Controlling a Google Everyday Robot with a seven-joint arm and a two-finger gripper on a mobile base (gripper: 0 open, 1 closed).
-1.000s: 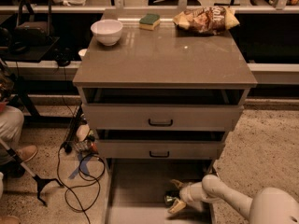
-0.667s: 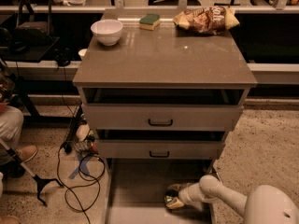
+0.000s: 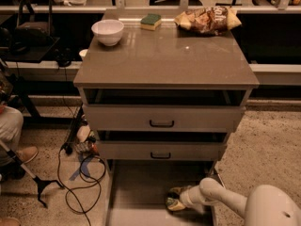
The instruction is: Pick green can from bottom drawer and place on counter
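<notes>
The bottom drawer [image 3: 139,182] is pulled out at the foot of the cabinet, a pale shallow tray. My white arm reaches into it from the lower right. My gripper [image 3: 177,197] is low over the drawer's right part, right at a small greenish shiny object that looks like the green can [image 3: 171,205]. The gripper partly hides the can. The counter [image 3: 164,58] is the glossy grey-brown top of the cabinet, well above the gripper.
On the counter stand a white bowl [image 3: 107,31], a green-topped sponge [image 3: 151,20] and a chip bag [image 3: 207,19]. Two upper drawers with black handles [image 3: 161,123] are slightly ajar. Cables [image 3: 80,173] and a person's leg [image 3: 9,126] are on the floor to the left.
My gripper has shifted slightly to the left inside the bottom drawer, staying at the can. Nothing else has moved.
</notes>
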